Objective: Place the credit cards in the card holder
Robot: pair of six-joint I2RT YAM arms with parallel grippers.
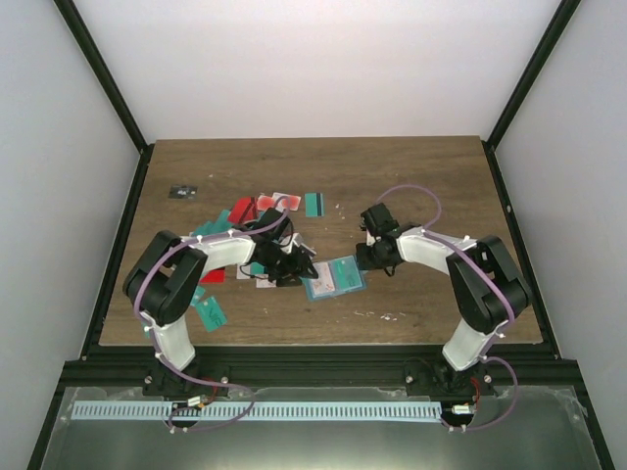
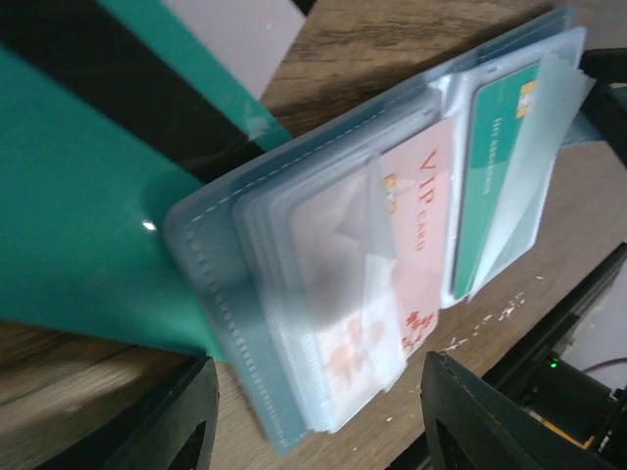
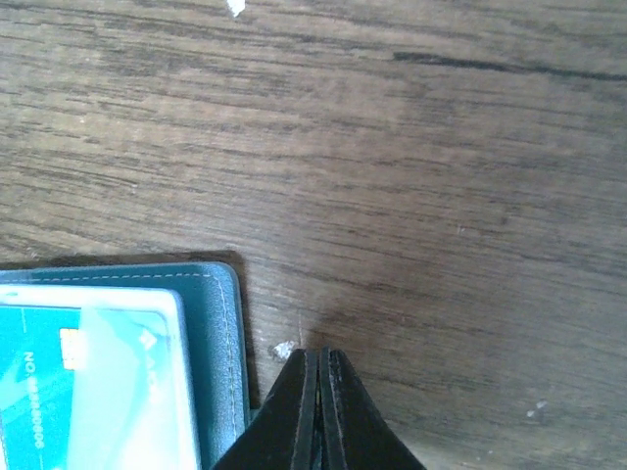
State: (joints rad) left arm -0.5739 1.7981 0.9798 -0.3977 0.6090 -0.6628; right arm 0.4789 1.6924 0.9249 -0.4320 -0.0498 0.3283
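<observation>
left claw (image 2: 318, 392): its two black fingers (image 2: 186, 426) are held apart, and nothing is gripped between them.
under the left claw: a small, flat, blue-teal card holder (image 2: 220, 323) with clear plastic pockets is laid open on the brown wooden counter (image 2: 392, 49), just below the fingers.
in the card holder: a white-pink card (image 2: 416, 245) with red blots is tucked into one pocket. A thin teal card (image 2: 490, 166) is tucked into the pocket beside it.
beside the card holder: a black-striped teal card (image 2: 69, 225) is seen, and part of it is covered by the holder's edge.
right claw (image 3: 315, 362): its fingers are pressed together, and the thin edge of the card holder is held between them. It is placed at the stitched edge of the card holder.
further out on the counter: other thin cards are spread around the left arm. A red card (image 1: 242, 211) and a far teal card (image 1: 314, 203) are laid behind it. A near teal card (image 1: 209, 311) is laid by its elbow.
</observation>
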